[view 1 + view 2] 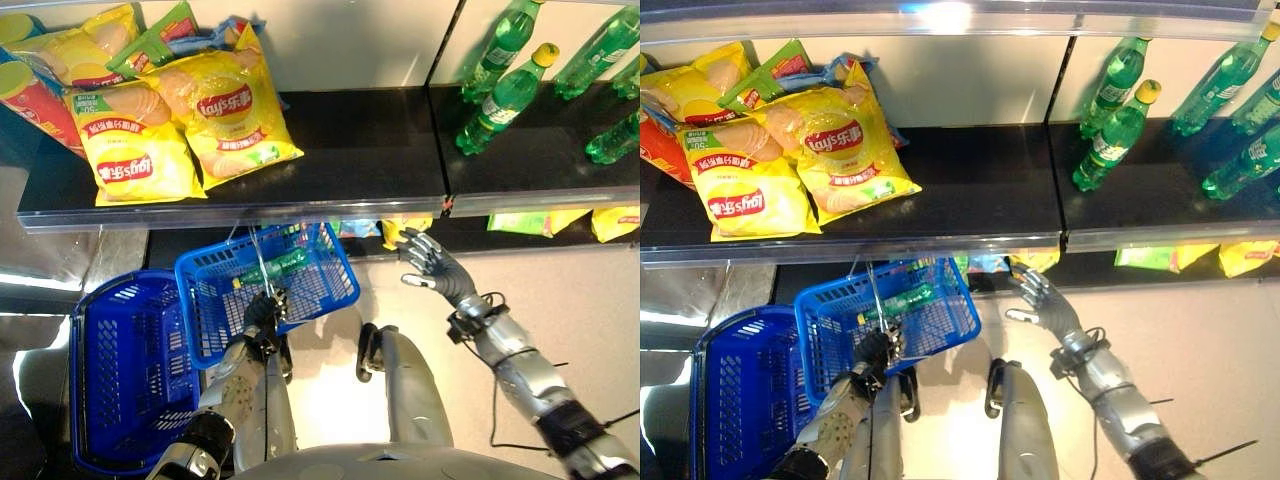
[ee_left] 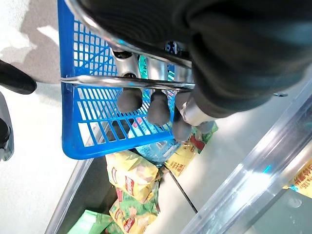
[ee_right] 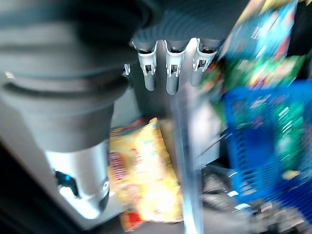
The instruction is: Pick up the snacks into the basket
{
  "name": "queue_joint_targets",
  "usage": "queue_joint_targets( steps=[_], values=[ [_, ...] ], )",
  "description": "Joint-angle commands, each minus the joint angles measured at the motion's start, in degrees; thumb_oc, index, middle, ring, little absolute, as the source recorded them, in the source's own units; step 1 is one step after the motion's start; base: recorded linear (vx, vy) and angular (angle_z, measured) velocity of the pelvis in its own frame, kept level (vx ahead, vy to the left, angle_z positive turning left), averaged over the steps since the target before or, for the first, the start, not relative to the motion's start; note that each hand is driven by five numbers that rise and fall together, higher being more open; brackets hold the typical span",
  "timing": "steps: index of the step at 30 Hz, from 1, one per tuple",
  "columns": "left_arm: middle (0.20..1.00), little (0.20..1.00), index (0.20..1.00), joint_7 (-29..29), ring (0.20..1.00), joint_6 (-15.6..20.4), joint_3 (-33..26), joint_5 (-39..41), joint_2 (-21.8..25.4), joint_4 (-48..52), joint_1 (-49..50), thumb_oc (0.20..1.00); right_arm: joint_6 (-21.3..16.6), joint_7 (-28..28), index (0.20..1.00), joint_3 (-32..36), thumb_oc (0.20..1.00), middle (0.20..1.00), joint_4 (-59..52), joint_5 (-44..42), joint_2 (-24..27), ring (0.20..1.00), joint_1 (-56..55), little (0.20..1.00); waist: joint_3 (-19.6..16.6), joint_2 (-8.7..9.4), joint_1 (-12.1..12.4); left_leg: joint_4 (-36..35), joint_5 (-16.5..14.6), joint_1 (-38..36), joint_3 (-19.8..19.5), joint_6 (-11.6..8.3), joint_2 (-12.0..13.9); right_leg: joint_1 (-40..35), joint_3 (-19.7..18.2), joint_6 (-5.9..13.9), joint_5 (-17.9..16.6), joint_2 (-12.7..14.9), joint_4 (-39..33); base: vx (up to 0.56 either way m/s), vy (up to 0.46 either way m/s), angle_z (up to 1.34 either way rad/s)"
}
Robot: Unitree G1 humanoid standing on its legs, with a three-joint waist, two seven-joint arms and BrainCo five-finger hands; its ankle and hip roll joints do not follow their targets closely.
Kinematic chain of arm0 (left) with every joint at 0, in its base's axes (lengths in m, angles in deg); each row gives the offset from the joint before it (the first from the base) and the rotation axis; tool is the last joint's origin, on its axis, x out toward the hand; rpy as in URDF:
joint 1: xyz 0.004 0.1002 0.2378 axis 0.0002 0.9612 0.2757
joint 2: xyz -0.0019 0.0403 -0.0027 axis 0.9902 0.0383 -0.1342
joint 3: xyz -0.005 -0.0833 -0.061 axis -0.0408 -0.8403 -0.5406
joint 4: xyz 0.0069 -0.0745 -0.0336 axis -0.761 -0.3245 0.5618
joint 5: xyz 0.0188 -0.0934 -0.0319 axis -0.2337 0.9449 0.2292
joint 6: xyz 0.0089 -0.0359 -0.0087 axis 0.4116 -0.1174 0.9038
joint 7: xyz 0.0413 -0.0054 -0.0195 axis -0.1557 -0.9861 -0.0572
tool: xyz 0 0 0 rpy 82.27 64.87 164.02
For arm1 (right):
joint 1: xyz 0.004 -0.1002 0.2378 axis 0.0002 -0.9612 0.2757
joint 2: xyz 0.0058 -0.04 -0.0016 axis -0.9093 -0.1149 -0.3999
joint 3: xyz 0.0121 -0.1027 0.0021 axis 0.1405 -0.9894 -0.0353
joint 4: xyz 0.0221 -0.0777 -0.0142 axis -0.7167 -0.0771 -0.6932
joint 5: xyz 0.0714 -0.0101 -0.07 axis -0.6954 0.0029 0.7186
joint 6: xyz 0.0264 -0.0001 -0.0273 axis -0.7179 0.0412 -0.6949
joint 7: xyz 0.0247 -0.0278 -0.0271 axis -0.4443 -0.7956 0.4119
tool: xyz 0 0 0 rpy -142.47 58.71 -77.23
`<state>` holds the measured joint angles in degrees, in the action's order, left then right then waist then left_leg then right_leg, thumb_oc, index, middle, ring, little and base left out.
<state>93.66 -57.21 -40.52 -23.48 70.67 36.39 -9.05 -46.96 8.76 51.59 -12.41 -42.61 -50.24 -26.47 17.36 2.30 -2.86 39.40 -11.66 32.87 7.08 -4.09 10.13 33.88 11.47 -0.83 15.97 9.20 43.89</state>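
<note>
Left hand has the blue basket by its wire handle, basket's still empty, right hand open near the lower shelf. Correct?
Not quite: the blue basket is not empty. The left eye view shows a green bottle lying inside it. The rest holds: the left hand is curled round the wire handle, and the right hand is open near the lower shelf.

Left hand (image 1: 262,318) clenched; right hand (image 1: 432,264) spread
</note>
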Motion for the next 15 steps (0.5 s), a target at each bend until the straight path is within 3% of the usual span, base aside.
queue_joint_targets(
  steps=[1,8,10,13,15],
  values=[
    [0.200,0.200,0.200,5.2,0.200,2.8,1.8,2.8,-0.6,8.1,3.7,0.200,-1.5,-5.7,1.000,3.0,1.000,1.000,-4.3,-11.5,0.0,1.000,0.3,1.000,-3.1,0.23,0.1,0.5,-0.5,0.1,0.7,2.45,0.4,-2.2,-1.1,5.65,-3.2,2.6,-2.7,0.00,0.000,0.00],
    [0.200,0.200,0.200,5.8,0.200,2.6,1.5,3.5,-0.4,8.4,4.7,0.200,-5.1,-2.4,1.000,9.0,1.000,1.000,-4.4,-12.3,-1.9,1.000,3.0,1.000,-3.6,0.37,0.4,0.4,-0.6,0.7,0.4,2.47,0.3,-1.8,-0.8,5.83,-3.2,2.8,-2.8,0.00,0.000,0.00],
    [0.200,0.200,0.200,5.8,0.200,2.4,1.5,3.6,-0.3,8.6,5.2,0.200,-7.2,0.2,1.000,11.1,1.000,1.000,-3.0,-11.8,-4.6,1.000,6.3,1.000,-3.9,0.23,0.9,0.3,-0.7,0.7,0.2,2.53,0.2,-1.8,-0.7,5.99,-3.3,2.9,-3.2,0.00,0.000,0.00],
    [0.200,0.200,0.200,5.5,0.200,2.4,1.8,3.9,-0.2,8.7,4.9,0.200,-9.3,4.4,1.000,12.0,1.000,1.000,-0.7,-7.7,-6.4,1.000,9.7,1.000,-3.9,0.16,1.3,0.2,-0.7,0.8,0.0,2.62,0.1,-1.8,-0.7,6.05,-3.4,3.0,-3.1,0.00,0.003,0.03],
    [0.200,0.200,0.200,5.1,0.200,2.3,2.1,3.5,-0.2,8.9,4.6,0.200,-10.7,10.8,1.000,12.1,1.000,1.000,1.4,2.1,-6.9,1.000,14.5,1.000,-3.9,-0.01,2.1,0.1,-0.6,0.8,-0.2,2.84,-0.2,-2.0,-0.3,6.05,-3.5,3.2,-3.0,0.00,-0.006,0.04]
  ],
)
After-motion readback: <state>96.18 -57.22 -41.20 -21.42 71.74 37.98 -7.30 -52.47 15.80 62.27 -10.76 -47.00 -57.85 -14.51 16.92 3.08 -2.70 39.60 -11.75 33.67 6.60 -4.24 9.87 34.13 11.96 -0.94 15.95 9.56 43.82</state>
